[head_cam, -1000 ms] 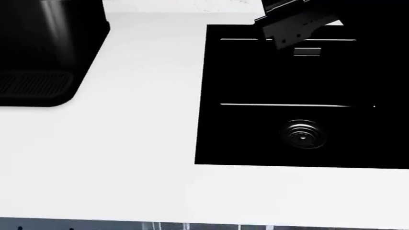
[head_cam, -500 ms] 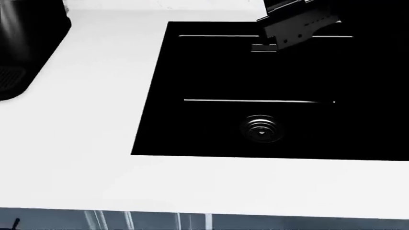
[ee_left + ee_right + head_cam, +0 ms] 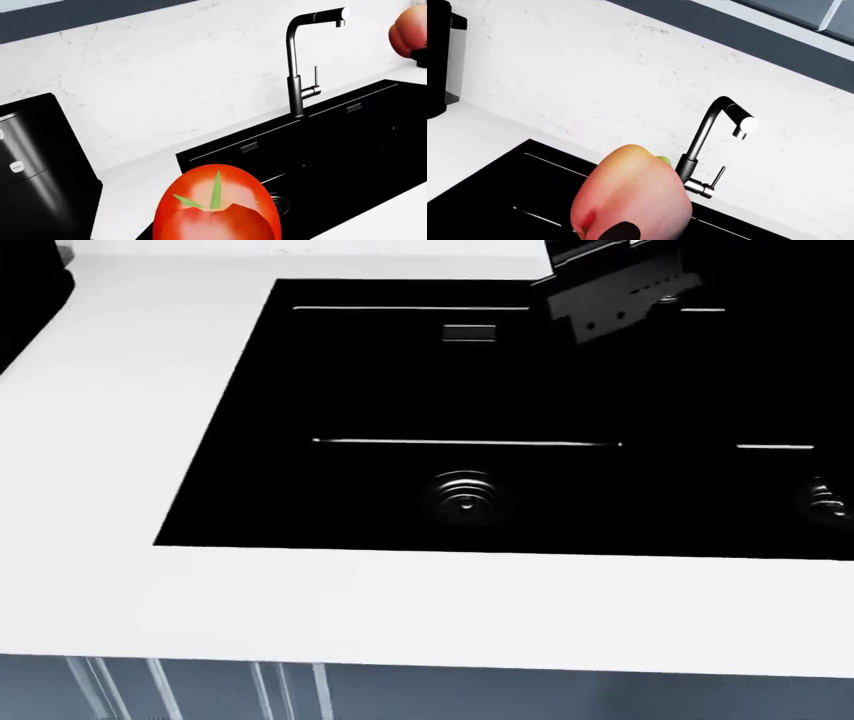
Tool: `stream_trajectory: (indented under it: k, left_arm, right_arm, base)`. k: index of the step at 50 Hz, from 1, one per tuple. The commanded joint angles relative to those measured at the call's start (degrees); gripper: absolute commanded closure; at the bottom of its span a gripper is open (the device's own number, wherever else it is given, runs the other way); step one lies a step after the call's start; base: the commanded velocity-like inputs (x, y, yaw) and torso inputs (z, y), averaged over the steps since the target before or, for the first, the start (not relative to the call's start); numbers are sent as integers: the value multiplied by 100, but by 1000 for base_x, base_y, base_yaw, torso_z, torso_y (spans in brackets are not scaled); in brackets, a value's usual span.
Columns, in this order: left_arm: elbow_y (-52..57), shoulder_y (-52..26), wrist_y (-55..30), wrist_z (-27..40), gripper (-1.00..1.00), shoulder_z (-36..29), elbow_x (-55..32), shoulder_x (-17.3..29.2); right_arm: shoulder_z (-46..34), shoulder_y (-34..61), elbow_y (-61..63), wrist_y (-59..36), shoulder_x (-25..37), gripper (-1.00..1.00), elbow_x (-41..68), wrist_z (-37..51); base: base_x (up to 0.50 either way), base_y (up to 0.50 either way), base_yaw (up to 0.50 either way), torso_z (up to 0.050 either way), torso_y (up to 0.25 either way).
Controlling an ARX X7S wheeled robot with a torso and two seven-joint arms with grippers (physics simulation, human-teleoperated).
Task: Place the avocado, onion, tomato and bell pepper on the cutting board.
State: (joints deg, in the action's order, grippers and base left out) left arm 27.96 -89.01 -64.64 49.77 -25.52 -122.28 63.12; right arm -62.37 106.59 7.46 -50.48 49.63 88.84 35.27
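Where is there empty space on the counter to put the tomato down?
The white counter is bare beside the black sink, and the strip in front of it is bare too. The sink fills the middle. The tomato and the pepper each sit close before a wrist camera.

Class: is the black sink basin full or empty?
Empty: the black sink basin shows a bare floor and an uncovered round drain; no water or objects visible.
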Motion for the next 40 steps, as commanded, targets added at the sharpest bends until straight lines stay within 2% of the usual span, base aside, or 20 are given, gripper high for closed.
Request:
stream_trajectory:
  k: [1,5,9,19,25,28,29,30,32,40]
  left_arm:
    - [-24,-98,68,146,100,-45,-40,-43]
    - [26,64,114,62,100,-11,75,-44]
    - [-52,-159,32,153,100,-87,-92,-52]
    - [-31,-165,44,194,100,-91,-44,-35]
    - [104,-558,72,583,100,-178,-853,297]
    - [-359,-769,-173,450,100,-342,-483,-103]
    - [-368,-779,-177,452,100,-349,-484,-109]
    - [-354,-469,-129,119,100,-141,-197,18]
    - [-322,-366,-178,-83,100,-42,-29,77]
    - [-200,-300,-153,-114,100,-1,-17,134]
  right_arm:
    - [16,99,-75,-168,-75,100,-149,-57]
    - [44,87,-14,-162,-11,100,-114,-13]
    - [41,4,16,-114,29,100,-126,-22]
    - [92,-164,168,4,240,100,-84,-15]
    - [89,-123,87,-25,177,100,-108,-54]
    - [79,-131,62,-21,160,100,-139,-76]
    - [80,-131,62,-21,159,100,-140,-76]
    - [86,-144,55,-3,150,100,-139,-66]
    - [91,-143,64,-9,139,100,-120,-51]
    - [83,-70,20,-73,71,100,-139,-82]
  base:
    - [-54,-293,0,0,0]
    - [-51,-296,0,0,0]
    - [-52,-295,0,0,0]
    - [-51,-295,0,0,0]
    - [-51,-295,0,0,0]
    - [-51,-298,0,0,0]
    - [-51,-301,0,0,0]
    - [-47,-293,0,0,0]
    - [-51,-295,0,0,0]
    - [-50,-295,0,0,0]
